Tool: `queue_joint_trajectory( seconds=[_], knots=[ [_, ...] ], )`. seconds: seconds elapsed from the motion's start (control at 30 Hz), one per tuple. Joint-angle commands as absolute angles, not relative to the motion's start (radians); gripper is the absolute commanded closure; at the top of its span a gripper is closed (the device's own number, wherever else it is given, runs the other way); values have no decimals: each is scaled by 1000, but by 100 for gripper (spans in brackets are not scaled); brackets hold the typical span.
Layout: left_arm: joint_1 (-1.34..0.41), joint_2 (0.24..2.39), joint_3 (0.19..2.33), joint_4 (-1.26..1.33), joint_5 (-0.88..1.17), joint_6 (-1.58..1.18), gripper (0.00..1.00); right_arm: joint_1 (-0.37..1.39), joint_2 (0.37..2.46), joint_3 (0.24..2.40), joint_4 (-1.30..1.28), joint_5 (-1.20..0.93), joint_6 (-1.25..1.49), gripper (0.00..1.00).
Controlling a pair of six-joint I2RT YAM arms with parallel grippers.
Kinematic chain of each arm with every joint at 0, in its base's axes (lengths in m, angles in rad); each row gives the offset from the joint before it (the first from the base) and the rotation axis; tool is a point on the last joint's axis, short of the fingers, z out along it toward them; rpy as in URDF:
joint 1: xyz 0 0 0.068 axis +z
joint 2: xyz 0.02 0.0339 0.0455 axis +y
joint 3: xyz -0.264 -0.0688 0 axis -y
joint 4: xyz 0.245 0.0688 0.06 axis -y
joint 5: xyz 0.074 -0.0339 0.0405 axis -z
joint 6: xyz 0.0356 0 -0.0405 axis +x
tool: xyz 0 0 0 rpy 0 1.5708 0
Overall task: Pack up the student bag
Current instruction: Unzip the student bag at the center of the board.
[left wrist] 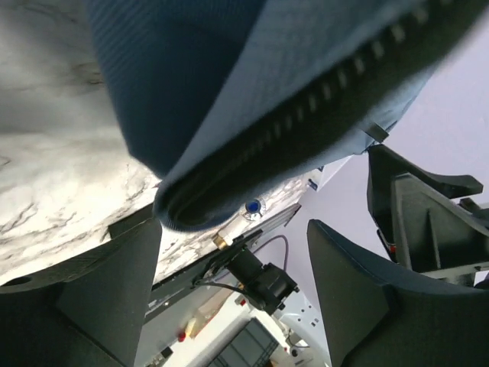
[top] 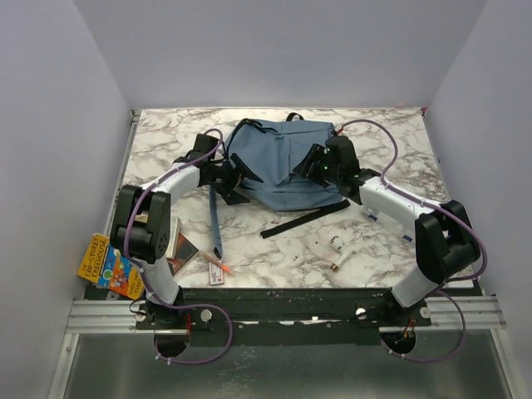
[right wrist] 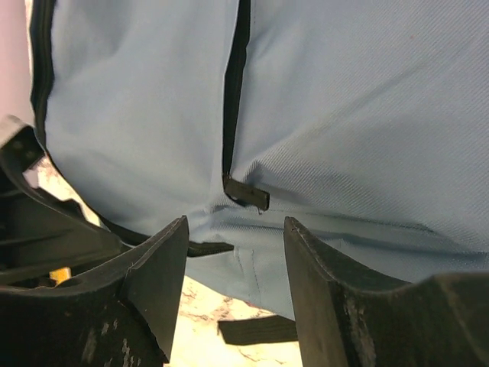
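Note:
The student bag (top: 278, 162) is a dusty-blue backpack lying flat at the back middle of the marble table. My left gripper (top: 238, 173) is at the bag's left edge. In the left wrist view it (left wrist: 233, 252) is open, and a fold of blue fabric with a dark zipper (left wrist: 306, 115) hangs just above and between the fingers. My right gripper (top: 310, 164) is over the bag's right side. In the right wrist view it (right wrist: 235, 229) is open, with the bag's fabric (right wrist: 359, 115) filling the view and a black zipper pull (right wrist: 246, 193) just beyond the fingertips.
A blue strap (top: 216, 223) and a black webbing strap (top: 301, 218) trail toward the front. A colourful box (top: 108, 266), a small book (top: 179, 248) and an orange pen (top: 218, 268) lie at front left. Small white items (top: 337, 246) lie at front right.

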State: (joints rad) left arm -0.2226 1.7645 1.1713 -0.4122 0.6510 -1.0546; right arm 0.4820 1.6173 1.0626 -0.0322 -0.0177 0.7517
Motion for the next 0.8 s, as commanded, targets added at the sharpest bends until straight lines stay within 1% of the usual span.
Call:
queue_joint_trajectory(
  seconds=[0.0, 0.07, 0.23, 0.37, 0.43, 0.47, 0.5, 0.53, 0.63, 0.7, 0.73, 0.77],
  knots=[
    [-221, 1836, 1176, -332, 702, -1070, 22, 437, 1634, 1044, 54, -94, 808, 46],
    [-211, 1862, 1186, -332, 695, -1063, 25, 423, 1654, 1040, 87, -143, 820, 48],
    [-207, 1910, 1206, -331, 703, -1054, 38, 415, 1692, 1049, 122, -196, 840, 48],
    [-208, 1918, 1207, -330, 721, -1060, 47, 415, 1732, 1049, 170, -261, 850, 49],
    [-208, 1914, 1210, -327, 722, -1058, 54, 416, 1748, 1054, 177, -278, 849, 50],
    [-207, 1913, 1211, -326, 721, -1057, 57, 416, 1753, 1058, 175, -283, 849, 53],
    [-207, 1914, 1210, -326, 718, -1057, 60, 416, 1757, 1059, 176, -286, 849, 58],
    [-208, 1913, 1210, -324, 718, -1057, 63, 415, 1757, 1058, 179, -287, 849, 62],
    [-207, 1921, 1213, -322, 726, -1061, 71, 415, 1744, 1040, 191, -272, 850, 64],
    [-208, 1925, 1213, -320, 735, -1065, 78, 416, 1740, 1027, 201, -243, 846, 67],
    [-207, 1925, 1213, -319, 735, -1063, 81, 415, 1741, 1028, 197, -234, 843, 69],
    [-207, 1925, 1213, -319, 733, -1062, 83, 416, 1747, 1039, 183, -229, 831, 75]
  ],
)
